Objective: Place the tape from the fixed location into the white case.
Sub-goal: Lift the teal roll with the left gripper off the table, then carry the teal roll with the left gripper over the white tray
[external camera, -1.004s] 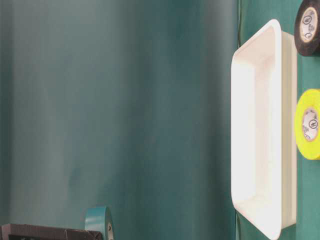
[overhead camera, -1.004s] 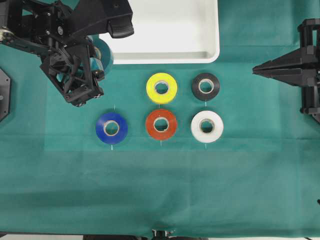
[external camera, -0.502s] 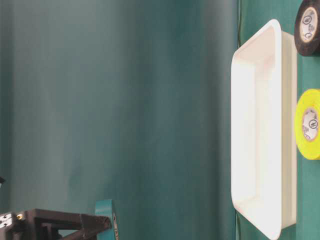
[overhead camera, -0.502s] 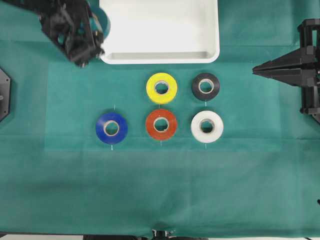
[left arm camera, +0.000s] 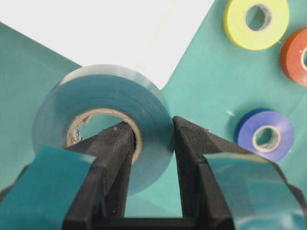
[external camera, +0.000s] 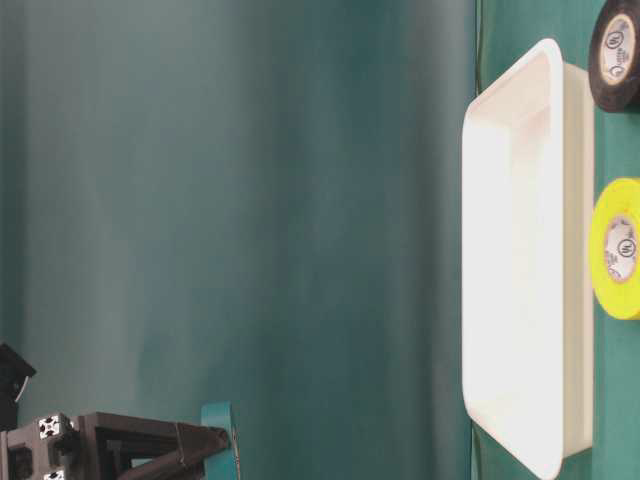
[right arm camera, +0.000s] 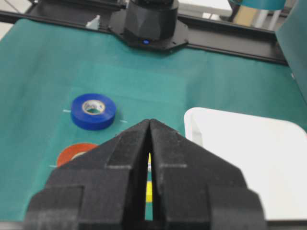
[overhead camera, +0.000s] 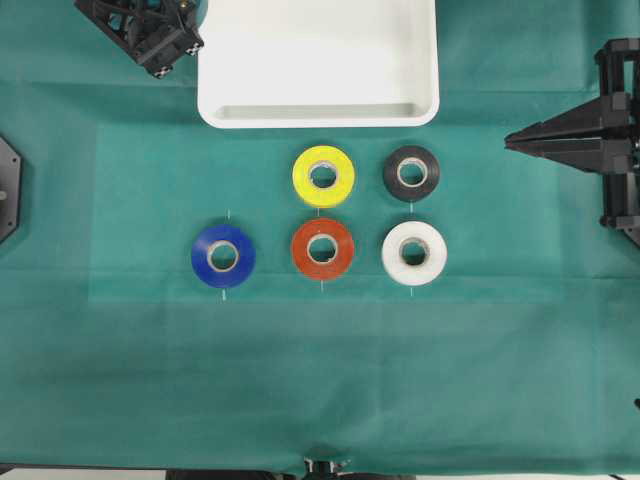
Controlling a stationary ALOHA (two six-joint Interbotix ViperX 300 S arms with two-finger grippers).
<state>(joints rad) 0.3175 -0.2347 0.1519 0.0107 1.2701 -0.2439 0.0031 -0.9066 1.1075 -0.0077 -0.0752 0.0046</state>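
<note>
The teal tape hangs in the air, pinched through its wall by my left gripper: one finger sits inside the pale core, the other against the outer face. In the table-level view the tape shows edge-on, well above the cloth. The white case lies at the top middle of the overhead view, and the left arm is just off its left end. The case's corner shows behind the roll. At the right edge my right gripper is shut on nothing; its tips meet.
On the green cloth in front of the case lie a yellow roll, a black roll, a blue roll, a red roll and a white roll. A black mount sits at the left edge.
My left gripper has carried the tape from beside the case's front-left corner toward the top of the overhead view, along the case's left end. The right arm has not moved.
</note>
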